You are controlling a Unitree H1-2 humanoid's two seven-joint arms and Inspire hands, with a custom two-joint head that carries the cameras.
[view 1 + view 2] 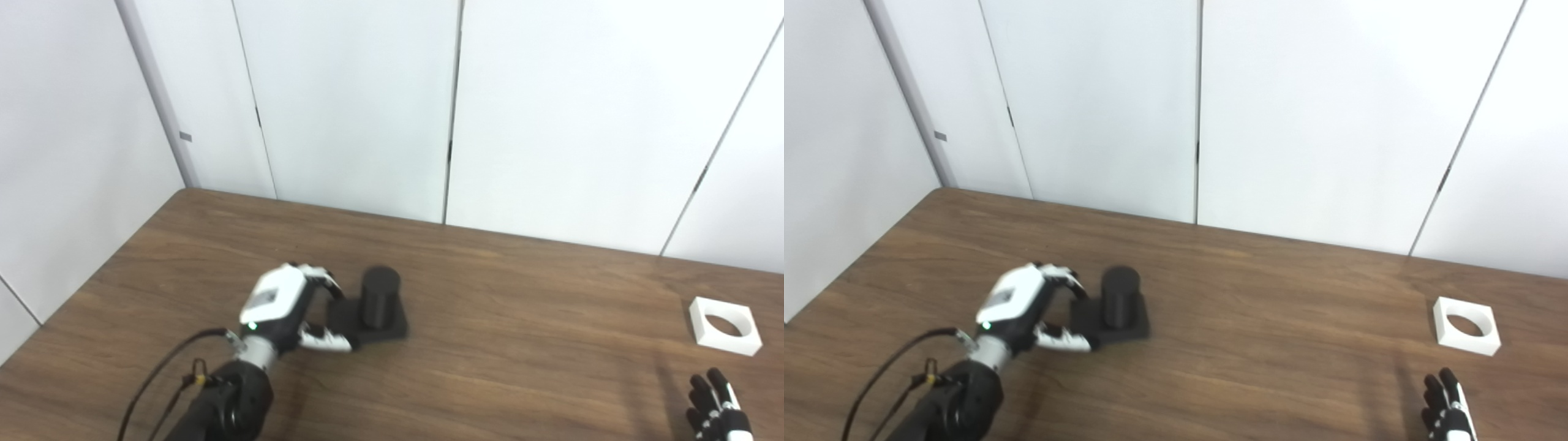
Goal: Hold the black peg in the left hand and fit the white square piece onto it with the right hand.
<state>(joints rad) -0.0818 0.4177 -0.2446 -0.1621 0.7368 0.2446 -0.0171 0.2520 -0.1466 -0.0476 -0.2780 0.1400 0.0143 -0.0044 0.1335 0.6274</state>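
On a brown wooden table [502, 343], our left hand [285, 309] curls around the square base of the upright black peg [378, 300], fingers and thumb touching it. The white square piece [725, 325] lies far right. Our right hand [716, 407] hovers near it, fingers spread, empty.

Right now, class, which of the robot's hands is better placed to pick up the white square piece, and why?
The right hand: it is open just in front of the white square piece. The left hand is far across the table, at the black peg.
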